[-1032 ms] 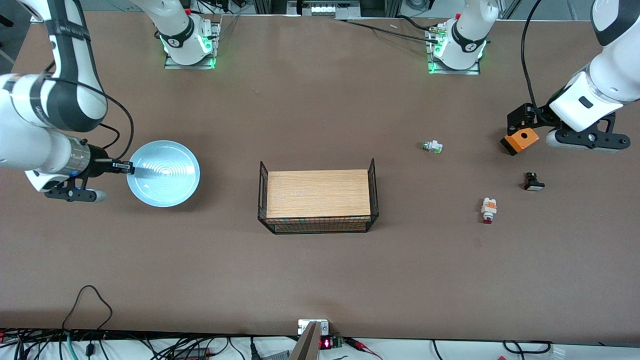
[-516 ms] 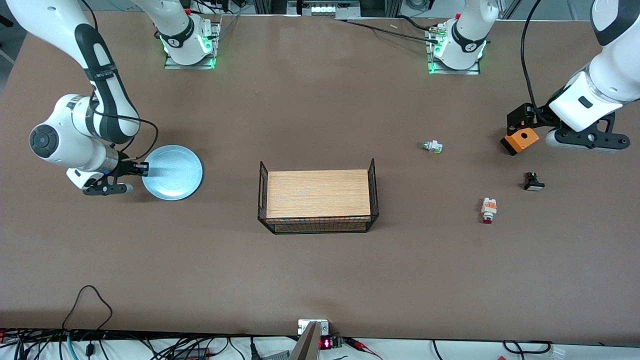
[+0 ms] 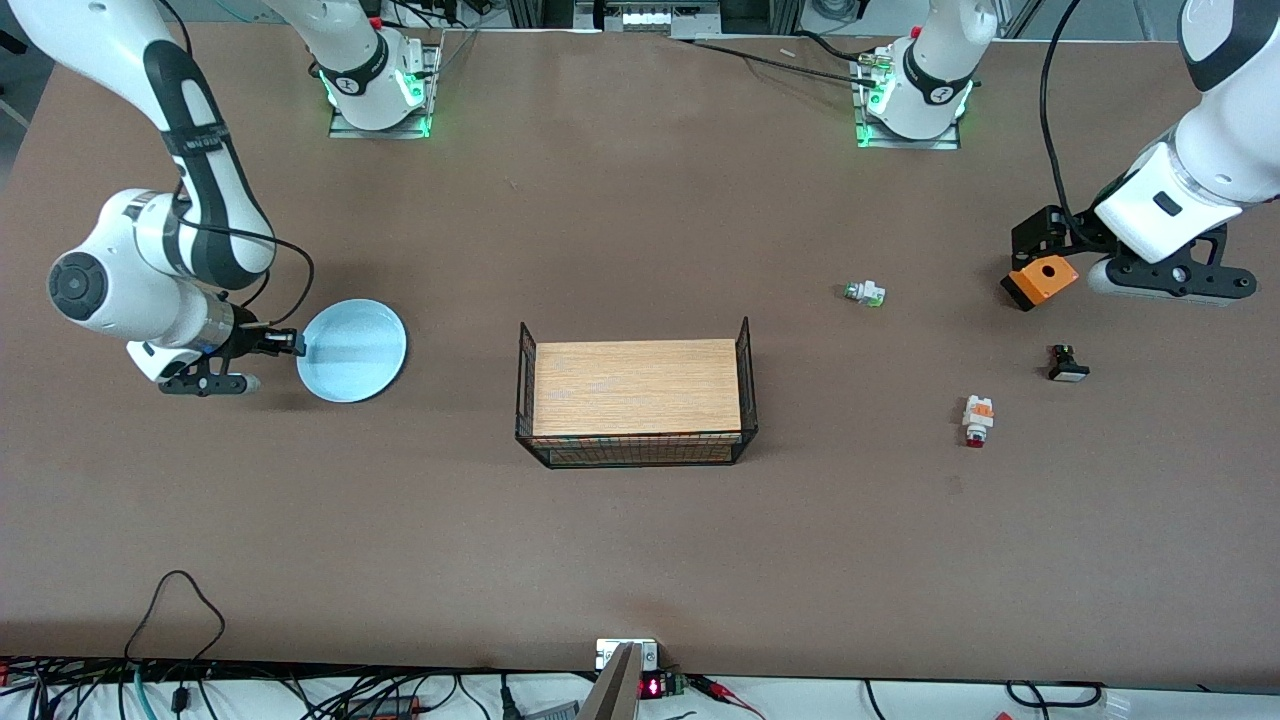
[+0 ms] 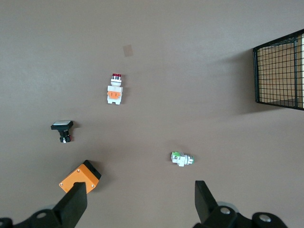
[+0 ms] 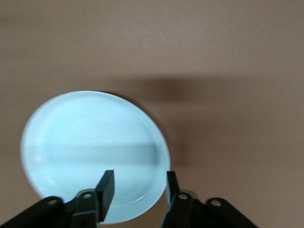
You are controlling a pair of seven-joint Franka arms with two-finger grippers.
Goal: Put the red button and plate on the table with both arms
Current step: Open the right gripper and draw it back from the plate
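Note:
The pale blue plate [image 3: 352, 351] lies on the table [image 3: 640, 540] toward the right arm's end; it also shows in the right wrist view [image 5: 90, 147]. My right gripper [image 3: 293, 343] is at the plate's rim, its fingers [image 5: 107, 187] apart and straddling the rim, one over the inside and one outside. The red button [image 3: 978, 421] lies on its side on the table toward the left arm's end and shows in the left wrist view [image 4: 114, 89]. My left gripper [image 3: 1040, 238] hangs open and empty above the table beside an orange box [image 3: 1040, 281].
A wood-topped black wire stand [image 3: 635, 400] sits mid-table. A green-capped button [image 3: 864, 293] and a black button [image 3: 1067, 363] lie near the red one. Cables run along the table edge nearest the front camera.
My right arm has brought the plate down and slightly toward the stand; the plate looks smaller and lower now. The left arm has barely moved.

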